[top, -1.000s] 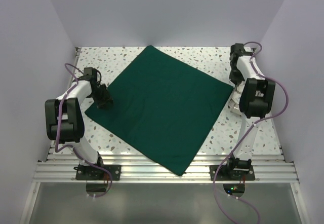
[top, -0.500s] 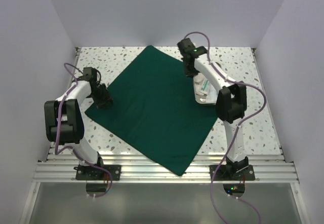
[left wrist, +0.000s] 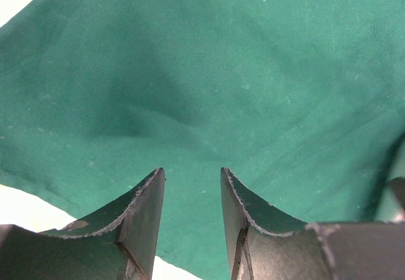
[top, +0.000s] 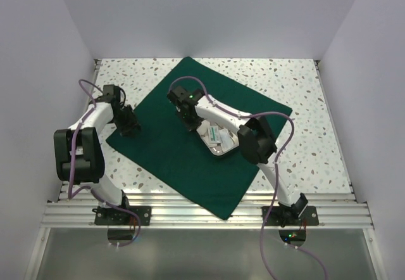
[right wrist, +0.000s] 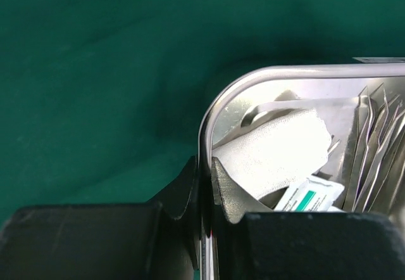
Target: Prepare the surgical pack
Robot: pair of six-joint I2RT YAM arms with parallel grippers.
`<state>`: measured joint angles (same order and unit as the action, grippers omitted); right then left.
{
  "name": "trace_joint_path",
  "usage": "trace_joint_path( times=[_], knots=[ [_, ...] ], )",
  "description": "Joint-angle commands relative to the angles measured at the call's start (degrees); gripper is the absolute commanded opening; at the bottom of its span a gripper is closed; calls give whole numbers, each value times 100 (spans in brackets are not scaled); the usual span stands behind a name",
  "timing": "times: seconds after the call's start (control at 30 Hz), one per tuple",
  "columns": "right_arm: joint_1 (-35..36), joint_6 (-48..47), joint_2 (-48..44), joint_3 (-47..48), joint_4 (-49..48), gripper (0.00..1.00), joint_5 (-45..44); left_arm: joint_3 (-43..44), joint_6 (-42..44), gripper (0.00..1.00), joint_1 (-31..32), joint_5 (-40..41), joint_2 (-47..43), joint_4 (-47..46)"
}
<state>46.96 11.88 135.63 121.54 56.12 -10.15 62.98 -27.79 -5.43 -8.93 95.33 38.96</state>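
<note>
Right gripper pinched on the rim of the steel tray, one finger inside, one outside; white gauze and a green-printed packet lie in the tray; tray over the green drape, right of its middle; drape spread flat, cornerwise, on the speckled table; left gripper jaws parted, empty, over the drape's left corner.
</note>
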Motion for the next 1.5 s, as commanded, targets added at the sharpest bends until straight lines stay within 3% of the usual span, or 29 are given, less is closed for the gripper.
trace_joint_path(
  times=[0.0,0.07,0.2,0.3,0.33,0.5,0.6,0.7,0.73,0.9,1.1,1.27,1.47],
  knots=[
    [59,-212,-178,-33,66,0,101,-58,107,45,33,-100,-269,68],
    [94,-204,-178,-139,5,5,154,-49,107,45,25,-162,-252,68],
    [182,-177,-212,-191,48,34,294,21,107,45,25,-267,-234,103],
    [217,-90,-554,-411,-4,53,260,161,125,45,33,-494,-199,59],
    [200,-63,-817,-585,-13,55,259,205,134,46,33,-592,-173,33],
    [94,103,-1881,-1105,4,57,93,626,195,48,165,-1189,-24,-274],
    [-274,489,-2523,-1605,57,65,258,1030,221,51,498,-1235,186,-389],
    [-1151,1139,-3103,-2439,102,66,1239,1469,160,55,937,-989,476,-476],
    [-1598,1289,-3270,-3025,32,66,1426,1550,125,55,1191,-753,521,-547],
    [-2523,1905,-4298,-4549,-549,64,1980,2006,11,55,1904,-303,986,-1302],
    [-3105,2626,-4624,-5999,-1146,61,2842,2613,124,56,2440,-128,1848,-1602],
    [-3114,3004,-4572,-6221,-1604,62,3159,3044,388,57,2670,242,2340,-1401],
    [-3114,3022,-4108,-6098,-1876,60,3467,3186,476,55,2740,-91,2728,-1119]
  ],
)
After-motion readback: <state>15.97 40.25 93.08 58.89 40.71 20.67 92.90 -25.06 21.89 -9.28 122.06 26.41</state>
